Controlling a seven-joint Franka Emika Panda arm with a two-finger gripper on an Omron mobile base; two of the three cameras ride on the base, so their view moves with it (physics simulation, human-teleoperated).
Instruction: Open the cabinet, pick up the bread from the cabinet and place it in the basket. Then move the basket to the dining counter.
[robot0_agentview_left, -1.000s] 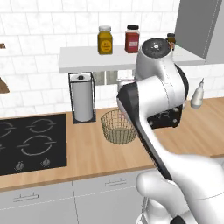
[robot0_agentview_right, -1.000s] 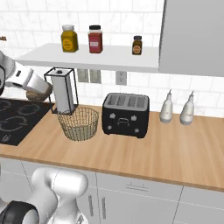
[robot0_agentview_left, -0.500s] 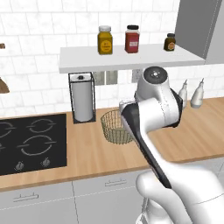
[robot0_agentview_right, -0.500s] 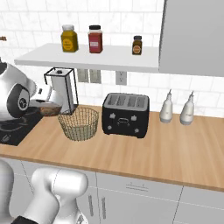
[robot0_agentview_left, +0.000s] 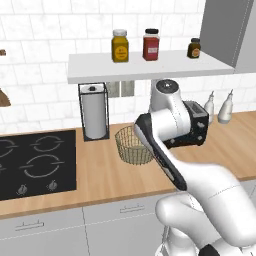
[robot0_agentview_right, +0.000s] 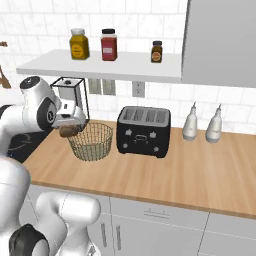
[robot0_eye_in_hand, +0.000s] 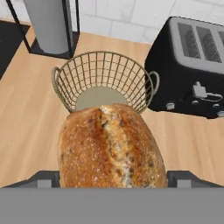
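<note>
My gripper (robot0_agentview_right: 68, 128) is shut on the bread (robot0_eye_in_hand: 111, 151), a golden-brown loaf that sits between the fingers low in the hand view. The bread (robot0_agentview_right: 68, 131) hangs just left of the rim of the wire basket (robot0_agentview_right: 91, 141), a little above the worktop. In the hand view the basket (robot0_eye_in_hand: 104, 80) lies right beyond the loaf and holds nothing. From the left base view the basket (robot0_agentview_left: 132, 145) shows beside my forearm. The grey cabinet (robot0_agentview_right: 220, 41) hangs at the upper right, its panel flat and closed as far as I can see. The dining counter is out of view.
A black toaster (robot0_agentview_right: 143, 131) stands right of the basket. Behind the basket is a paper towel holder (robot0_agentview_left: 94, 111). The black hob (robot0_agentview_left: 36, 163) lies to the left. Jars (robot0_agentview_right: 108, 44) line the white shelf. Two white bottles (robot0_agentview_right: 202, 123) stand by the wall.
The arm has swung down and to the right, bringing the held bread from over the hob to the basket's left rim. Nothing on the worktop has moved.
</note>
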